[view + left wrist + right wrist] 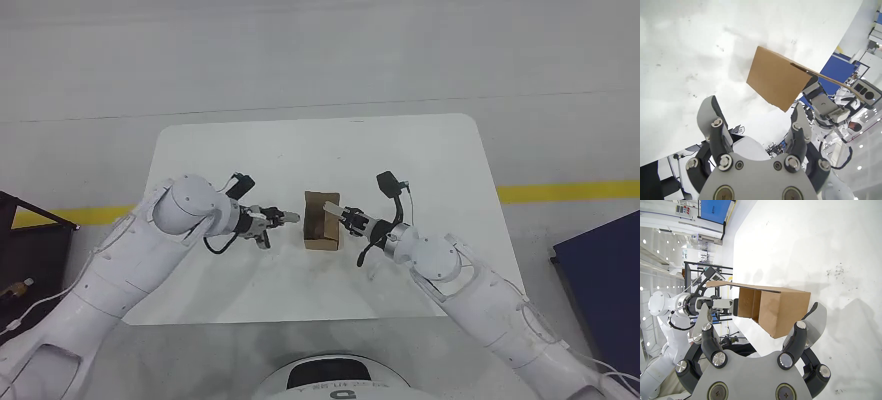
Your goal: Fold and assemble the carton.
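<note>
Carton (322,232) sits mid counter (400,160), between left end effector (288,216) and right end effector (346,214), both spread, gripping nothing. I judge it light, thin board, easily creased. I'd pinch the loose flap near its fold and brace the opposite wall.

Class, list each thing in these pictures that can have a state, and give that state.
carton: standing on the table, partly folded, one end open, a flap sticking out.
left hand: open, gripping nothing.
right hand: open, gripping nothing.
</note>
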